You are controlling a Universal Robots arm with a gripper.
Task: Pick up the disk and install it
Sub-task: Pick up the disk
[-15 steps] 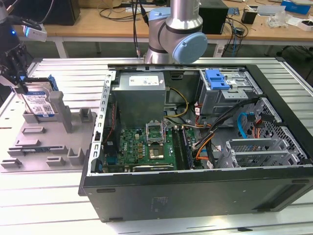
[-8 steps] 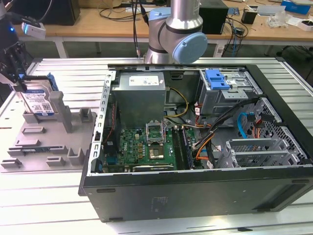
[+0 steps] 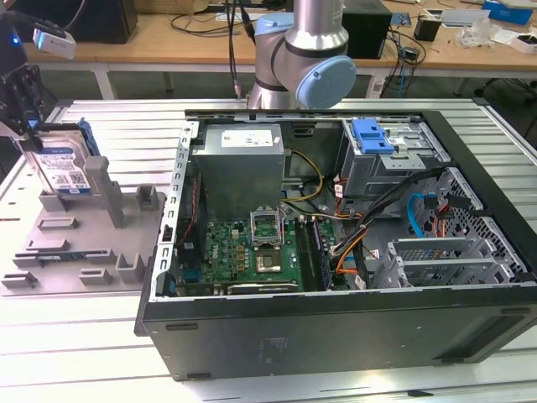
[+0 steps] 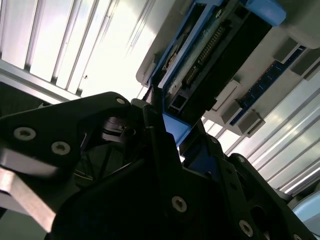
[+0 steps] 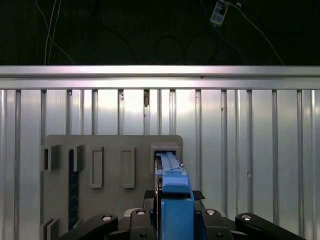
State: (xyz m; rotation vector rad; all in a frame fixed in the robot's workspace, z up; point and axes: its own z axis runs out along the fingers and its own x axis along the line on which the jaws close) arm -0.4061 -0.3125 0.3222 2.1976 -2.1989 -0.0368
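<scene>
Slatted aluminium table [image 3: 84, 336] is spreading across the foreground of the exterior view, and an open computer case [image 3: 336, 327] is lying on its side on it, from the centre out toward four o'clock. Inside, the green motherboard [image 3: 252, 248] is sitting nearest, the grey power supply [image 3: 239, 164] is lying beyond it toward twelve o'clock, and a blue latch piece [image 3: 373, 136] is capping the drive cage at one o'clock. At nine o'clock from the case, a grey fixture [image 3: 75, 243] is resting on the table. The disk [image 3: 60, 164] is standing on edge at its far end, toward ten o'clock. Whether its lower edge is seated or just clear cannot be told. The gripper [image 3: 29, 126] is clamping the disk's blue carrier from above, black fingers [image 4: 155, 135] pressing either side. Farther back, at twelve o'clock, the robot arm [image 3: 302, 50] is rising before a wooden bench [image 3: 168, 34].
</scene>
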